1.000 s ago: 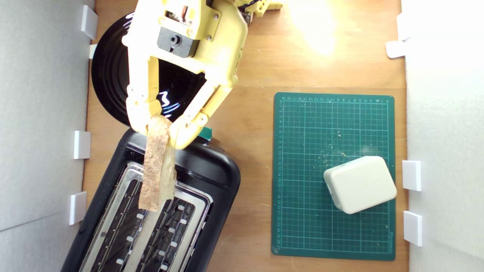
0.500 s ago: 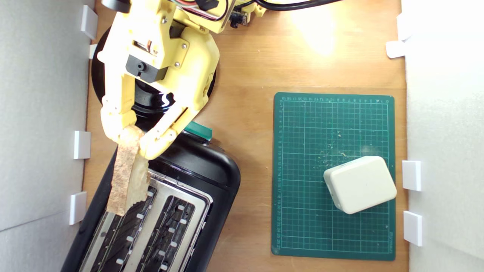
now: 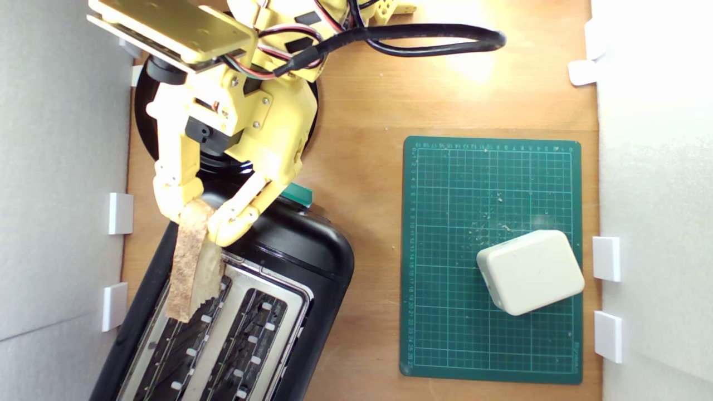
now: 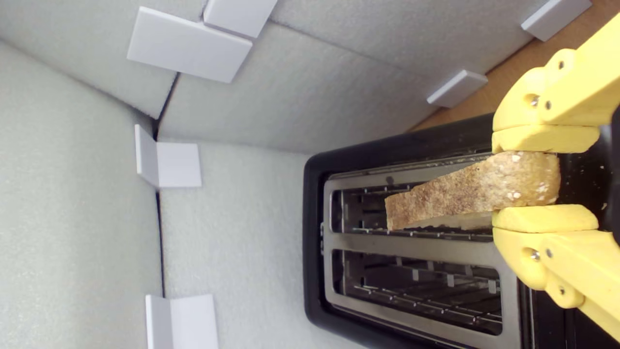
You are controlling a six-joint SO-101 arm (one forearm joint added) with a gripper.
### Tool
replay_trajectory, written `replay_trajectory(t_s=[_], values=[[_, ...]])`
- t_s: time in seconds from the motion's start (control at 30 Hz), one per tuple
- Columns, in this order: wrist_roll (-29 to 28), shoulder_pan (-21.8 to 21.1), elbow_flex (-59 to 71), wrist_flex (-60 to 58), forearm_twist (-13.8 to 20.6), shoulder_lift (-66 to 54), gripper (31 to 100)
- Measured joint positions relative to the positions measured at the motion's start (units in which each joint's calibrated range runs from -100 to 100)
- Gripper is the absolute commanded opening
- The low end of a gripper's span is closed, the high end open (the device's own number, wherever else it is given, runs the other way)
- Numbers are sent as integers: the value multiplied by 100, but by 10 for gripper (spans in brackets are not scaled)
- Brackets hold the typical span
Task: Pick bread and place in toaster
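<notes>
**Bread held edge-up over toaster slot**

Wooden table (image 3: 367, 100) is filling the middle of the exterior view, with white foam walls (image 3: 61, 167) running down both sides and white clips (image 3: 121, 213) sitting along their edges. The black toaster (image 3: 312, 250) with silver top is lying diagonally in the lower left of the frame, two long slots showing, teal lever knob (image 3: 298, 194) peeking out at its upper end. The green cutting mat (image 3: 445, 312) is sitting at right centre, crumbs scattered on it, a white rounded block (image 3: 530, 272) resting on its lower right part. A glossy black plate (image 3: 146, 128) is lying in the upper left, mostly covered by the yellow arm (image 3: 245, 111) with its black cable looping along the top. The gripper (image 3: 195, 214) is pinching the bread (image 3: 188, 267), jaws closed narrowly on its crust end. The bread is hanging above the slot nearer the exterior view's left; in the wrist view the bread (image 4: 465, 194) is lining up over that slot, contact with the toaster (image 4: 315, 203) not clear.
</notes>
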Motion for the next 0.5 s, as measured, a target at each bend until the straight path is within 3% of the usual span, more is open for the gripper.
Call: replay_trajectory(t_s=[0.5], values=[[0,137,-55,-161,9,319,539]])
